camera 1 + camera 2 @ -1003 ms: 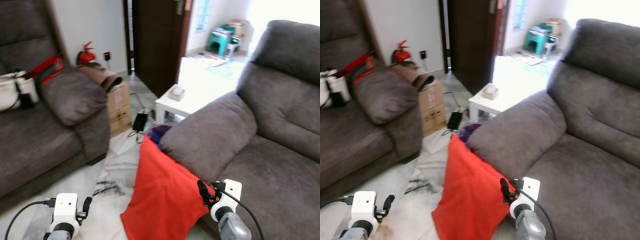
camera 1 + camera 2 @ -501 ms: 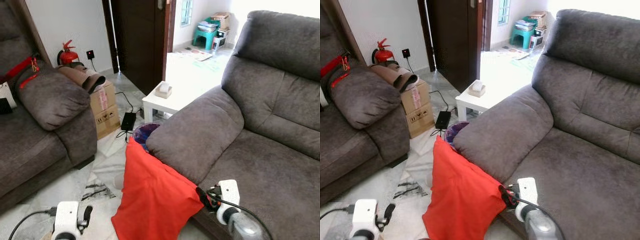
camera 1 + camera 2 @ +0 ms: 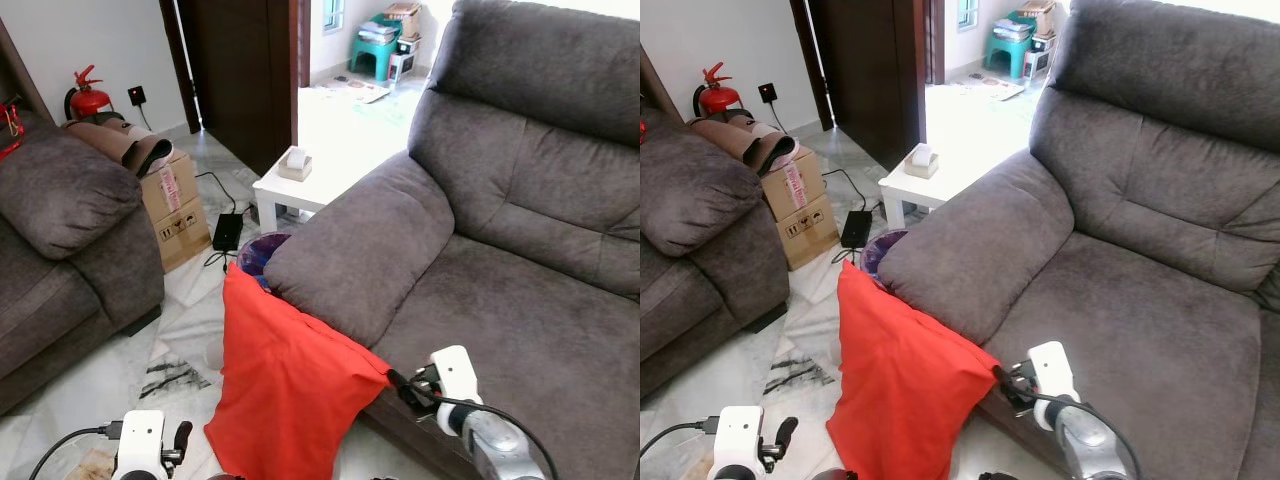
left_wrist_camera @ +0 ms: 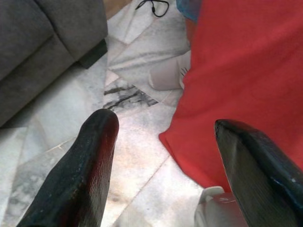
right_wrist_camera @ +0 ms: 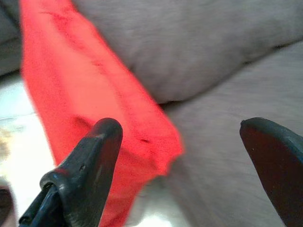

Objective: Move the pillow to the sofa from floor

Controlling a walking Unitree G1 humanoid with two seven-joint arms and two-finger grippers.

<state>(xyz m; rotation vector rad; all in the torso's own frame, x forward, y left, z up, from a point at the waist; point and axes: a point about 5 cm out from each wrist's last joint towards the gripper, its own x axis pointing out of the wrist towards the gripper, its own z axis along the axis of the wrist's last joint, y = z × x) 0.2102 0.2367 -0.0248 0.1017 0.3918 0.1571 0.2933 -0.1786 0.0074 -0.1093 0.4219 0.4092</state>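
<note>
Right wrist view: approach step, right gripper [image 5: 177,165] spread wide and empty beside red pillow [image 3: 285,385] at lower centre, left gripper [image 4: 165,165] likewise agape, next needing closure on pillow's corner before lifting onto sofa [image 3: 520,290].

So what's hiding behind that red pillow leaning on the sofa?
Behind the red pillow, a rim of a purple-blue bin peeks out by the sofa armrest, with a white table beyond. The rest of the bin and the sofa's front are covered.
</note>
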